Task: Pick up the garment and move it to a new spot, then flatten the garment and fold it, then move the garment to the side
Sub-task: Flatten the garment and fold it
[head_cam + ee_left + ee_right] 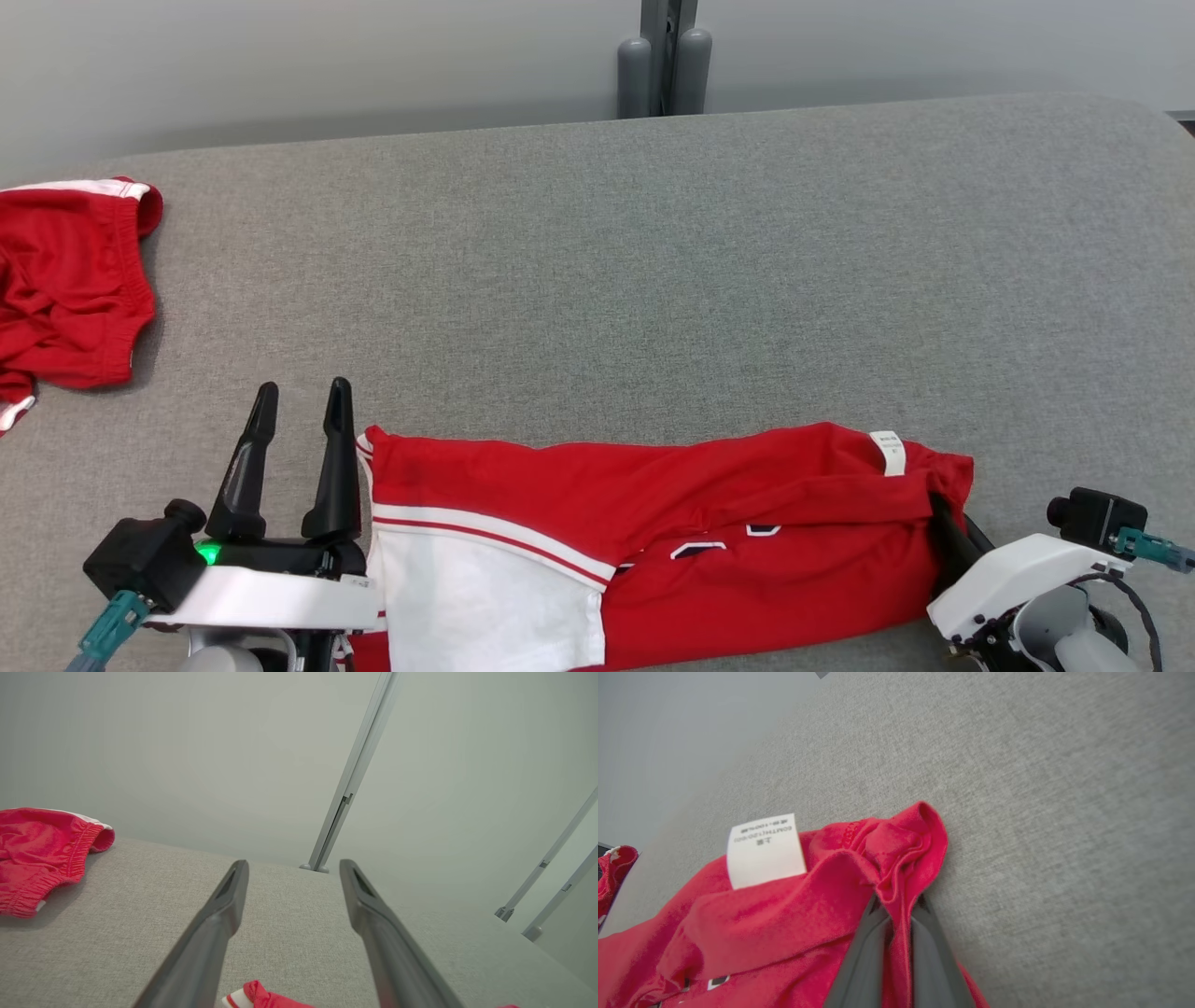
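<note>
A red garment point(653, 523) with a white panel and a white tag lies folded lengthwise along the near edge of the grey table. My right gripper point(943, 518) is shut on its right end; in the right wrist view the two dark fingers point(866, 961) pinch a bunched red fold point(896, 868) beside the white tag point(765, 850). At the garment's left end, my left gripper point(301, 401) stands open, fingers pointing away, nothing between them. In the left wrist view, a red and white corner of the garment point(257, 996) peeks up between the spread fingers point(210, 938).
A second crumpled red garment point(70, 280) with a white stripe lies at the table's far left edge, also seen in the left wrist view point(42, 854). A grey post point(665, 65) stands behind the table point(653, 261). Bare grey cloth surface stretches beyond the garment.
</note>
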Controlling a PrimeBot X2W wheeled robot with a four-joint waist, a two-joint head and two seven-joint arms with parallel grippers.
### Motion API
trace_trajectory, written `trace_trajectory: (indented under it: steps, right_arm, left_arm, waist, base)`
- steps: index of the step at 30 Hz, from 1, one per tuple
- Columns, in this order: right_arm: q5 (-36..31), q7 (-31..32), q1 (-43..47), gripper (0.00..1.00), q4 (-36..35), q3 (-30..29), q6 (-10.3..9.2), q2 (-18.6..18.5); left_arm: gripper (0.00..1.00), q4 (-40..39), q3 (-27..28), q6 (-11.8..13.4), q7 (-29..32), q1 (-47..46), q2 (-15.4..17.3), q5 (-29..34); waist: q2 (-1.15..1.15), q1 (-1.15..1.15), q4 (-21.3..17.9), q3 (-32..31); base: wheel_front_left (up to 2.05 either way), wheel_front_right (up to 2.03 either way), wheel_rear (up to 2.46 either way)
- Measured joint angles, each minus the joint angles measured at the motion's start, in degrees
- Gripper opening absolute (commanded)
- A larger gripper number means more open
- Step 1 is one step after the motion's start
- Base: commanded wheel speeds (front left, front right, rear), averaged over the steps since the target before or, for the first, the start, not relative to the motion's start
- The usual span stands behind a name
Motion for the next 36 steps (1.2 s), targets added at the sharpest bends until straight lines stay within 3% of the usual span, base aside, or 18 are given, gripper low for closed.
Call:
trace_trajectory:
  steps: [6, 12, 25, 30, 36]
  right_arm:
    - [2.34, -3.28, -0.85, 0.00, -3.30, 2.77, 0.01, -0.51]
    - [4.21, -6.12, -3.11, 0.00, -3.41, 2.07, 0.03, -4.04]
    - [3.26, -11.36, -8.40, 0.00, 4.56, -6.94, 0.08, -11.40]
    - [-2.58, -12.54, -10.06, 0.00, 4.78, -10.47, 0.08, -11.10]
    - [-8.05, -12.59, -8.34, 0.00, -4.16, -10.78, 0.08, -7.20]
  left_arm:
    - [1.00, 0.45, 1.86, -0.76, 0.01, -0.22, -0.68, 0.70]
    - [1.00, 0.87, 2.47, -1.47, 0.01, -0.67, -1.27, 1.44]
    - [1.00, 1.45, 3.50, -2.31, 0.01, -0.82, -1.63, 2.26]
    - [1.00, 1.47, 4.04, -2.56, 0.00, -0.79, -1.70, 2.26]
    - [1.00, 1.83, 4.21, -2.56, 0.01, -0.34, -1.74, 1.52]
  waist:
    - [0.00, 0.00, -0.09, -0.11]
    - [0.00, 0.00, -0.23, -0.14]
    - [0.00, 0.00, -0.48, -0.45]
    - [0.01, 0.00, -0.14, -1.08]
    - [0.00, 0.00, 0.88, -1.95]
  base:
    - [0.00, 0.00, 0.00]
    - [0.00, 0.00, 0.00]
    - [0.00, 0.00, 0.00]
    - [0.00, 0.00, 0.00]
    - [0.00, 0.00, 0.00]
